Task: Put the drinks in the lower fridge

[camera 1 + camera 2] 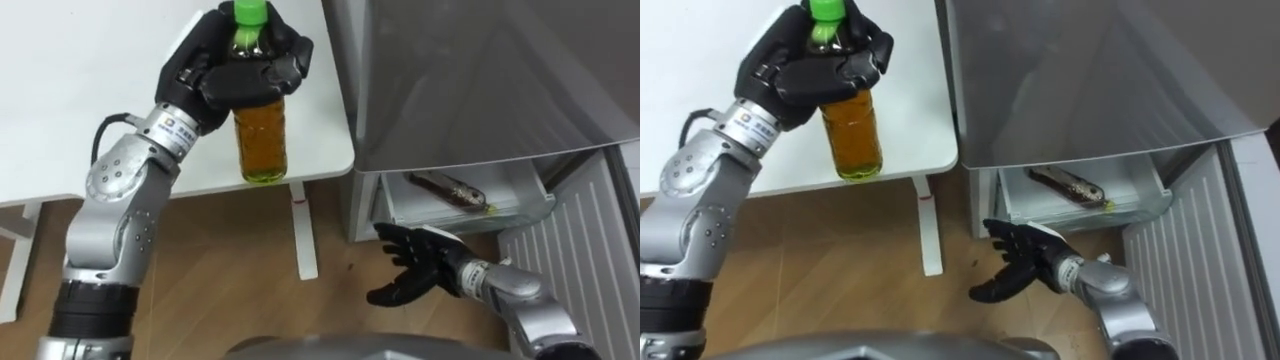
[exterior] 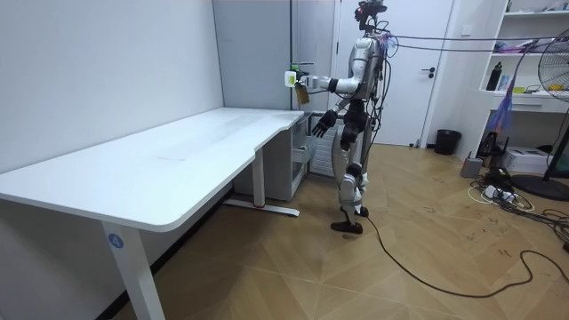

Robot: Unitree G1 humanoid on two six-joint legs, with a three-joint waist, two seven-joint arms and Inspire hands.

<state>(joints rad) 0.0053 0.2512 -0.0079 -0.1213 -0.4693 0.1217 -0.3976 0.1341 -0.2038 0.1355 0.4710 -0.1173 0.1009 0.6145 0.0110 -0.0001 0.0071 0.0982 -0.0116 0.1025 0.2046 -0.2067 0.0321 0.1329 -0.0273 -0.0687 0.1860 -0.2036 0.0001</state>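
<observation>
My left hand [image 1: 235, 70] [image 1: 815, 65] is shut on a bottle of amber drink with a green cap [image 1: 262, 130] [image 1: 853, 135], held upright above the corner of the white desk [image 1: 100, 80]. The room view shows the bottle [image 2: 300, 91] held out at chest height. The grey fridge [image 1: 480, 80] stands to the right. Its lower drawer [image 1: 470, 205] is pulled open, and another bottle [image 1: 450, 192] [image 1: 1068, 185] lies on its side inside. My right hand [image 1: 415, 265] [image 1: 1025, 265] is open, low in front of that drawer.
The white desk [image 2: 160, 169] runs along the wall on the room view's left, with its leg [image 1: 303, 230] close to the fridge. I stand on wooden floor [image 2: 418, 249] beside the fridge [image 2: 258, 62]. A ribbed white panel [image 1: 580, 260] shows at lower right.
</observation>
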